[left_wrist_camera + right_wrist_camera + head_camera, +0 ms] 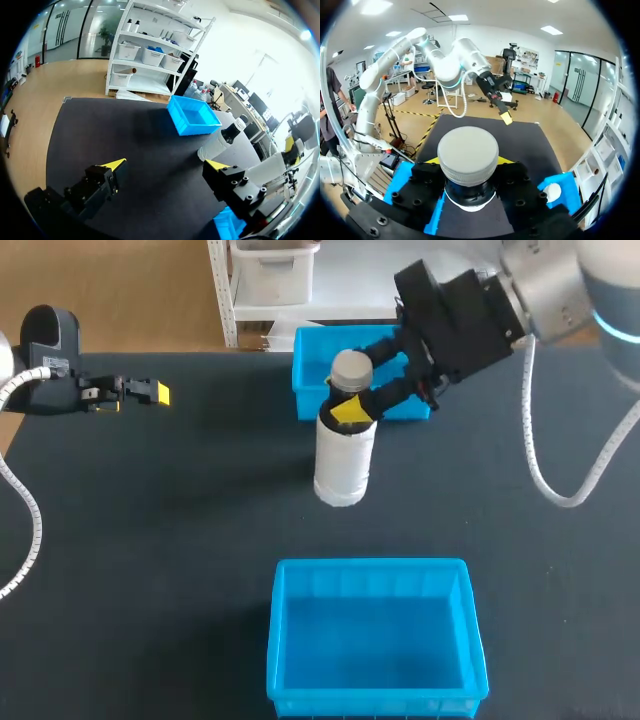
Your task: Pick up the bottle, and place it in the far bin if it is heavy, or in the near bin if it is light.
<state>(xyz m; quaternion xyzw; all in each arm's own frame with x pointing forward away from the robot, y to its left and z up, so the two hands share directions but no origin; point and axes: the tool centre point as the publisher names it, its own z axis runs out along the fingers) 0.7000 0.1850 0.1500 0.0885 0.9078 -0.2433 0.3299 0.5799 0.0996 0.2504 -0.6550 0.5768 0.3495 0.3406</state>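
Pinching the bottle (344, 455) by its neck, the right gripper (351, 385) is risking slippage if it swings beneath.

A dark grey table top (150, 540) with a matte surface spans the view.

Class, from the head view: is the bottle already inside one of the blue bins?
No, the bottle is between the far bin and near bin, held by the right gripper.
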